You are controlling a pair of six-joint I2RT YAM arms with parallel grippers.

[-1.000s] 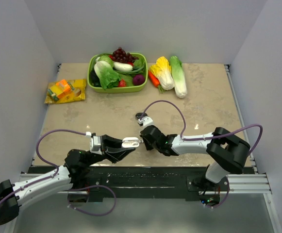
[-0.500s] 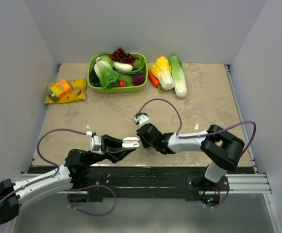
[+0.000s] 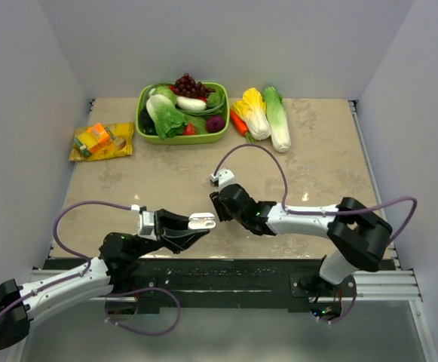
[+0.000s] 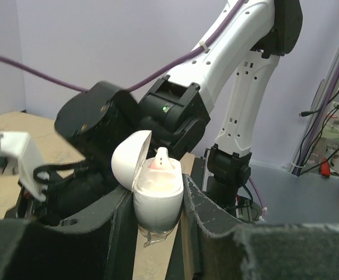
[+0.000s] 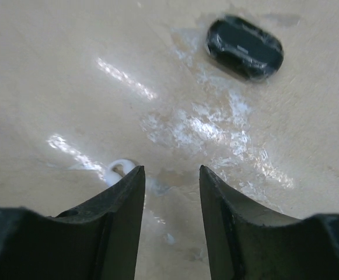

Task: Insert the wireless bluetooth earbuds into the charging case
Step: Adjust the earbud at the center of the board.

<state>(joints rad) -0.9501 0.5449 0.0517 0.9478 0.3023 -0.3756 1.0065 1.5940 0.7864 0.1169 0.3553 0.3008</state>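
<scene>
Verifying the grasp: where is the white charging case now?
Left wrist view: the white charging case stands upright, lid open, clamped in the left hand; from above, just left of the right hand.

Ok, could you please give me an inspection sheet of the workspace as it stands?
Surface: beige table, glossy.
Job's things: white case, lid open, with a seated bud; a loose bud, white, on the table; a black oval item lies beyond it.
Clutter: green basket of produce, cabbages, snack packs.
Grippers: left gripper shut on the case; right gripper open, low over the table, beside the loose bud.
Cables: purple cables loop off both arms.
Surroundings: pale walls on three sides.
</scene>
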